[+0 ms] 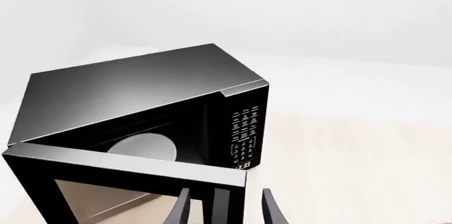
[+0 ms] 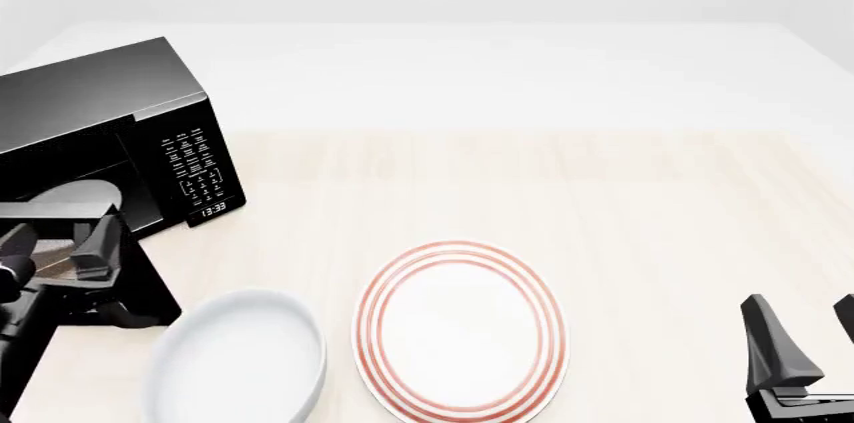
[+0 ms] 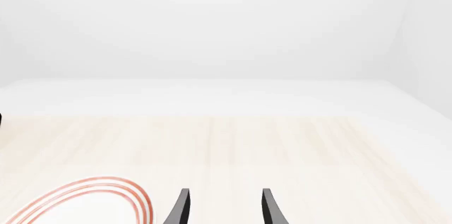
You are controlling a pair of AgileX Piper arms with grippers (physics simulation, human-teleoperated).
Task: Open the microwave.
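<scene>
- Bright, even, diffuse light is filling all three views; the pale background is washing out almost to white.
- A soft sheen is spreading across the top of the microwave (image 1: 134, 89) (glossy black, brightest toward the middle).
- Only faint shadows are lying on the table (image 2: 641, 203).
- Everything is rendering sharp, with no blur or edge distortion showing.

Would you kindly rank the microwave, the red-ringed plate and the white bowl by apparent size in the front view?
1. microwave, though partly cut off by the frame.
2. red-ringed plate.
3. white bowl, close to the plate and cropped at the bottom edge, so this order is unsure.
</scene>
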